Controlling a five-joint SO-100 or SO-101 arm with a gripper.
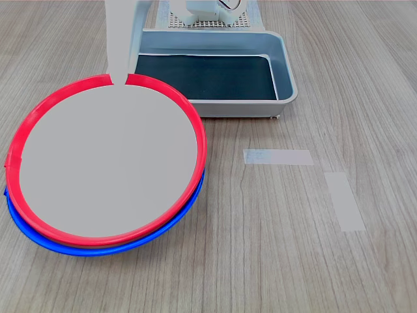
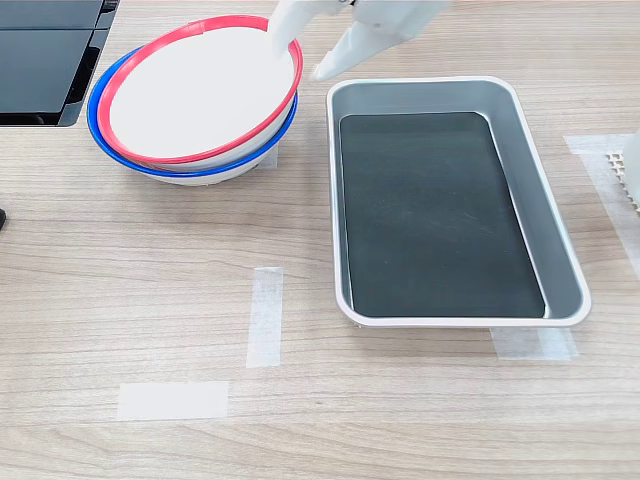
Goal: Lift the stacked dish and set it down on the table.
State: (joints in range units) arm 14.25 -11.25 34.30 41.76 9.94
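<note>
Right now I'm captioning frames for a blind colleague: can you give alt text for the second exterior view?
A red-rimmed dish sits tilted in a blue-rimmed dish on a wood-grain table, with a white robot gripper at the red rim: one finger over the dish, one outside. To the second exterior view's right lies a grey tray with a dark bottom; pale tape strips mark the table.

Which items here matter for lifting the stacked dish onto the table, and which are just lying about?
In the job: red-rimmed dish, end effector at its rim, table.
Lying about: blue-rimmed dish underneath, grey tray, tape strips.
</note>
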